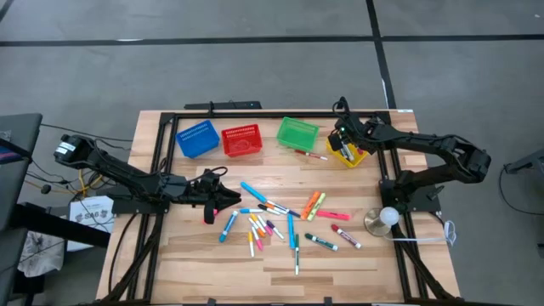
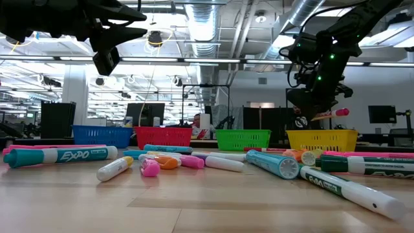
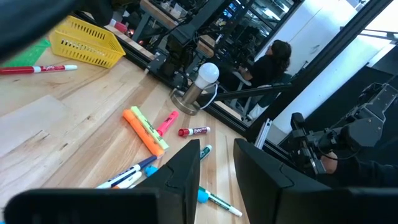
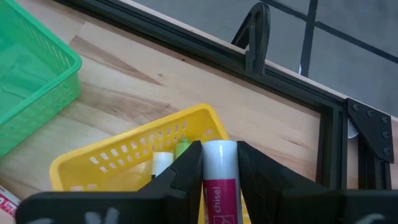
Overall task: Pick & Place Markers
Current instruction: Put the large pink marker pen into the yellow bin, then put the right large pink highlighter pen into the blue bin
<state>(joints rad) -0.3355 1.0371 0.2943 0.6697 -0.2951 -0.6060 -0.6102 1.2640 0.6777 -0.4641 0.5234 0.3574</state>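
- Right gripper [image 4: 220, 180] is over the yellow basket [image 4: 124, 155], fingers clamped on a white-bodied marker [image 4: 221, 171] with a pink label reading "chisel", barrel pinched between the two dark fingers.
- From table height that same marker [image 2: 326, 115] sticks out sideways from the gripper [image 2: 317, 110], pink cap to the right, raised above the yellow basket's [image 2: 321, 139] rim.
- Inside the basket, two more marker ends show, one white [image 4: 162, 163] and one green [image 4: 181, 148].
- Just beside it sits the green basket [image 4: 31, 93]; a red-capped marker [image 1: 311, 155] lies on the wood between the green [image 1: 297, 133] and yellow [image 1: 348, 155] baskets.
- Further along the row: the red basket [image 1: 241, 140], then the blue basket [image 1: 197, 138].
- Left gripper [image 1: 212, 197] hangs near the left side of the table [image 1: 357, 263], off the wood in the low view, fingers parted a little with nothing between them.
- Ahead of it, the loose markers [image 1: 285, 219] are scattered across the table's middle: blue, pink, orange, green and red ones, some crossing each other.
- A metal stand with a white ball [image 1: 384, 219] sits at the right edge, near the red marker [image 1: 346, 236].
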